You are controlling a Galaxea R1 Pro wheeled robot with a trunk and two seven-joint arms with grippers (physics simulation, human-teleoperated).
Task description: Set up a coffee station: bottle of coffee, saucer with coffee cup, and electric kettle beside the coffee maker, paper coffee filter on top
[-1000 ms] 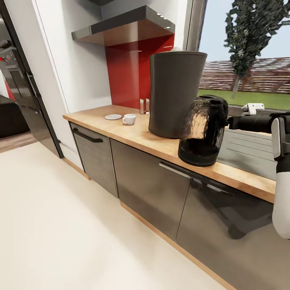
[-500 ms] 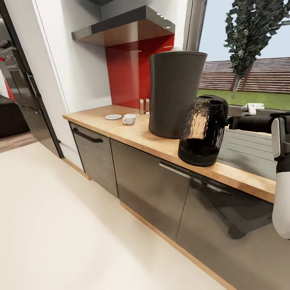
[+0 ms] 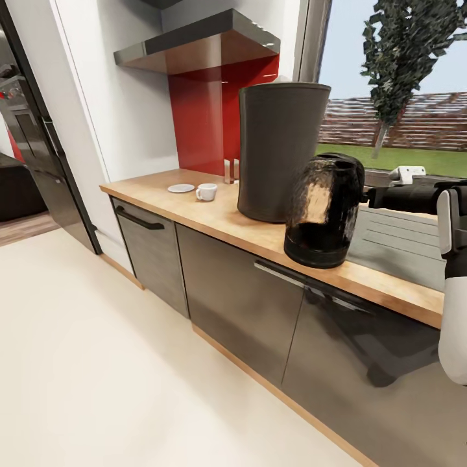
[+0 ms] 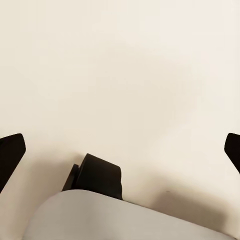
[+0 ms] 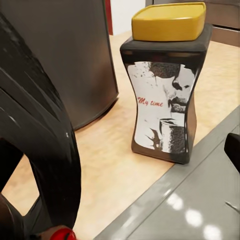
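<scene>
Currently the electric kettle [image 3: 324, 211] stands upright on the kitchen countertop [image 3: 194, 204], long axis vertical, at the front edge and just beside the coffee maker [image 3: 282, 149], which is taller and also upright. Kettle handle faces the right arm [image 3: 415, 194], which reaches in level from the window side. In the right wrist view the kettle's black handle [image 5: 35, 150] arcs close to the camera; whether the right gripper is clamped on it or released cannot be told.

Bottle of coffee [image 5: 167, 85] stands upright on the countertop, yellow lid up, label facing the wrist camera, next to the coffee maker's dark wall [image 5: 65, 55].

Saucer [image 3: 181, 188] and coffee cup [image 3: 207, 191] sit side by side further along the counter, cup off the saucer.

Left gripper [image 4: 120, 150]: fingertips spread wide, released, over pale floor [image 4: 120, 65].
</scene>
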